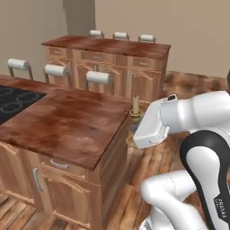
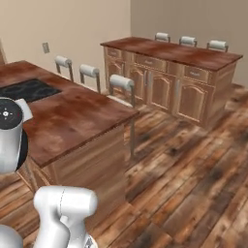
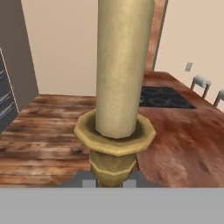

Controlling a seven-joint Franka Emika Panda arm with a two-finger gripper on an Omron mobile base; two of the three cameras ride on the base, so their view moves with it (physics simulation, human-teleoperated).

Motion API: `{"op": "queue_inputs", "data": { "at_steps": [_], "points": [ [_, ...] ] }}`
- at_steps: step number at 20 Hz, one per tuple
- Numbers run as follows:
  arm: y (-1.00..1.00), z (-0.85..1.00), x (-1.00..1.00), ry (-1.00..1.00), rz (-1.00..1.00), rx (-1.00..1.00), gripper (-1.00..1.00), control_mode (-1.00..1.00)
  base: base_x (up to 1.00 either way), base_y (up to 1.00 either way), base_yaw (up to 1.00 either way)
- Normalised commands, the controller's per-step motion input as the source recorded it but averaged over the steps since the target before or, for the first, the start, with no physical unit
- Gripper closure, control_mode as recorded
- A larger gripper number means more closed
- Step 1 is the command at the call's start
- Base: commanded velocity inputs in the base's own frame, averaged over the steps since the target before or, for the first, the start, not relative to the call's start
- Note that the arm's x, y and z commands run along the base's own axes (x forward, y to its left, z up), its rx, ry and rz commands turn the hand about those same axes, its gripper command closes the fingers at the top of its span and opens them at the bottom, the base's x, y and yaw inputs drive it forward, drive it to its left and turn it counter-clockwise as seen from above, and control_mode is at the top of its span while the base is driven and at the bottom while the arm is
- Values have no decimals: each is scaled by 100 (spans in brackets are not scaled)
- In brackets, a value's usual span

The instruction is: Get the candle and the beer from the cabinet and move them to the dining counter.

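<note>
The gripper (image 3: 108, 183) pinches the candle (image 1: 135, 109) by its brass holder, carrying it in the air just off the corner of the dining counter (image 1: 67, 123). Next, the arm must swing it over the wood top and set it down upright.

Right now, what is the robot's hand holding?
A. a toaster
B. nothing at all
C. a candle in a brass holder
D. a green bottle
C: in the hand view the cream candle stands close up, with the gripper shut on its brass holder, beside the dining counter.
</note>
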Motion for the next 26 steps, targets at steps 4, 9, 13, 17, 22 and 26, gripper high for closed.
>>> {"op": "queue_inputs", "data": {
  "at_steps": [4,9,13,17,22,26],
  "points": [
    [0,0,0,0,0,0,100,100,84,-60,39],
    [0,0,0,0,0,0,100,100,80,-60,39],
    [0,0,0,0,0,0,100,100,79,-59,40],
    [0,0,0,0,0,0,100,100,79,-56,40],
    [0,0,0,0,0,0,100,100,80,-56,41],
    [0,0,0,0,0,0,100,100,78,-47,44]
  ]
}}
